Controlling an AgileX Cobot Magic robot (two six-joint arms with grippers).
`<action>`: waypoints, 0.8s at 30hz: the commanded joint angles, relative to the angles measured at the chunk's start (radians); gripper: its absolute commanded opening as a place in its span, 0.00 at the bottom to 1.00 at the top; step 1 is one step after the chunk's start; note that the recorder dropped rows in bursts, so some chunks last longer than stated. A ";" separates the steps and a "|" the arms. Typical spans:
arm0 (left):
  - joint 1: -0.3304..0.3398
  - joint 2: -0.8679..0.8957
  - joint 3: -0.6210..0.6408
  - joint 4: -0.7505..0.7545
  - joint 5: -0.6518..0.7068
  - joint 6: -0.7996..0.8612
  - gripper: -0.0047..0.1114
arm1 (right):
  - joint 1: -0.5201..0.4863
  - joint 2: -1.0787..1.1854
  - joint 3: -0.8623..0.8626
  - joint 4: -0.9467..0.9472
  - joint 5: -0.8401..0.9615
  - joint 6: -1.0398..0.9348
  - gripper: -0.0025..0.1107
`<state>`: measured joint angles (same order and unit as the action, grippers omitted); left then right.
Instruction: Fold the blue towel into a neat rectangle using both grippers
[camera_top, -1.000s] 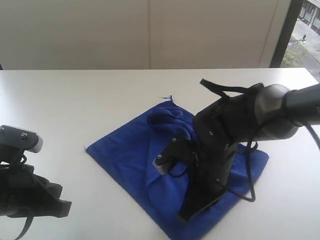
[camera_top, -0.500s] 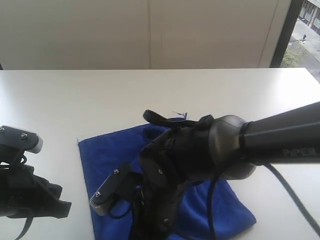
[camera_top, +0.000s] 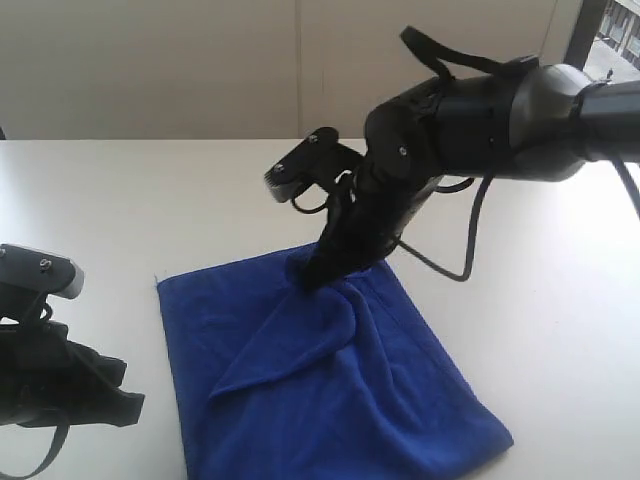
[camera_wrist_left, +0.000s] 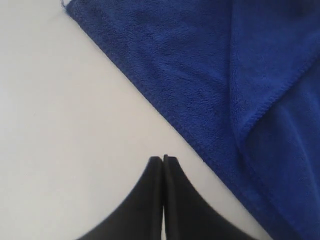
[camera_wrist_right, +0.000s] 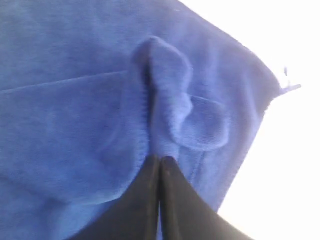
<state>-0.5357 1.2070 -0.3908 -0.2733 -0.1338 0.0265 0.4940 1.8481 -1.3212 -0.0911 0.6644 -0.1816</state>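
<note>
Currently the right hand (camera_top: 306, 282) is shut and empty above a bunched fold near the far edge of the blue towel (camera_top: 330, 400). Towel lies mostly flat on the white surface (camera_top: 150, 200), with loose folds under the right hand. Left hand (camera_wrist_left: 163, 158) has its fingers together, empty, over bare surface just beside the towel's hem.

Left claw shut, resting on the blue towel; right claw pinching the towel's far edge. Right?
Not quite. The left claw is shut, but it is over the bare table, beside the blue towel and clear of its hem; the left wrist view shows this. The right claw is shut above the towel and pinches nothing.
</note>
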 joint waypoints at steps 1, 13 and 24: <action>-0.004 -0.008 0.006 -0.012 0.000 -0.006 0.04 | -0.074 0.081 -0.034 0.028 -0.037 -0.063 0.02; -0.004 -0.008 0.006 -0.012 0.005 -0.006 0.04 | -0.105 0.326 -0.178 0.039 -0.052 -0.081 0.02; -0.004 -0.008 0.006 -0.012 0.005 -0.006 0.04 | -0.183 0.359 -0.192 -0.249 0.107 0.205 0.02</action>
<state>-0.5357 1.2070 -0.3908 -0.2733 -0.1382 0.0265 0.3457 2.1846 -1.5225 -0.2811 0.6708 -0.0079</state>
